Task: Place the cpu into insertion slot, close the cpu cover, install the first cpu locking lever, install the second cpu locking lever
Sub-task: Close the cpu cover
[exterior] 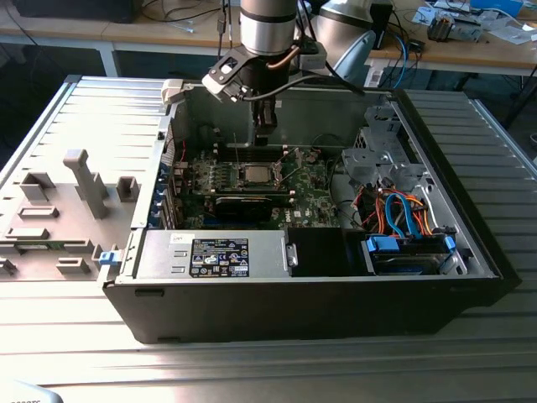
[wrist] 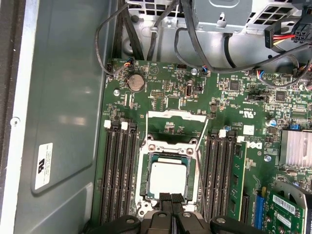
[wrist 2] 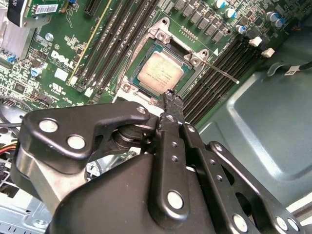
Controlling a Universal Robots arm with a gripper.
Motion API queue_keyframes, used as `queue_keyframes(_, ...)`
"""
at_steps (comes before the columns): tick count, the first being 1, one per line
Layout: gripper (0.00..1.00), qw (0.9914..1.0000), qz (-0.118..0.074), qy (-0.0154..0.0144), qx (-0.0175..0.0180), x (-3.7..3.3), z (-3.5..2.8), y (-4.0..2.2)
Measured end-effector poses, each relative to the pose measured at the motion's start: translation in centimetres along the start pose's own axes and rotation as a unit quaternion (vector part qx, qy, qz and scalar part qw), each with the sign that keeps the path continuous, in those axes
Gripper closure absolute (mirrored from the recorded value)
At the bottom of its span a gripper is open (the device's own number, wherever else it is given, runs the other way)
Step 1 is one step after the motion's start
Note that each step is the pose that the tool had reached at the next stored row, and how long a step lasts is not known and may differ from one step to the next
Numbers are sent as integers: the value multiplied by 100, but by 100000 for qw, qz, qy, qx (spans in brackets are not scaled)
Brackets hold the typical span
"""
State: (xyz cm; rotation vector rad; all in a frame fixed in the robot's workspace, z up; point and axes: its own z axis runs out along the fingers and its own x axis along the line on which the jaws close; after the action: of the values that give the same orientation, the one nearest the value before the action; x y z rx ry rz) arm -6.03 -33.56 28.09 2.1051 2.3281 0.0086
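The cpu (wrist: 168, 178) lies flat in the insertion slot (wrist: 145, 168) on the green board, its pale metal top showing; it also appears in the second wrist view (wrist 2: 160, 72) and the exterior view (exterior: 254, 175). The cpu cover (wrist: 175, 115) stands swung back, open, on the far side of the slot. A thin locking lever (wrist 2: 219, 72) sticks out free beside the slot's silver rim (wrist 2: 158, 32). My gripper (wrist: 171, 197) hangs just above the slot's edge, fingers together and holding nothing. The same fingertips (wrist 2: 170, 95) only overlap the cpu's edge in the wrist views, and the gripper (exterior: 265, 126) is inside the case.
Black memory slots (wrist: 117, 170) flank the socket on both sides. A long black card (exterior: 243, 204), a silver heatsink (wrist: 296, 146) and cables (wrist: 146, 29) crowd the board. The power supply (exterior: 214, 254), drive cage (exterior: 407, 252) and case walls (wrist: 63, 97) enclose the space.
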Motion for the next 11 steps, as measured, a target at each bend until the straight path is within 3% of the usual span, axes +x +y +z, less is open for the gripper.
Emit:
queue_keyframes(8, 89, 100000, 30, 15, -12, -56, 2, 7)
queue_keyframes(11, 89, 100000, 31, 5, -8, -69, 1, 41)
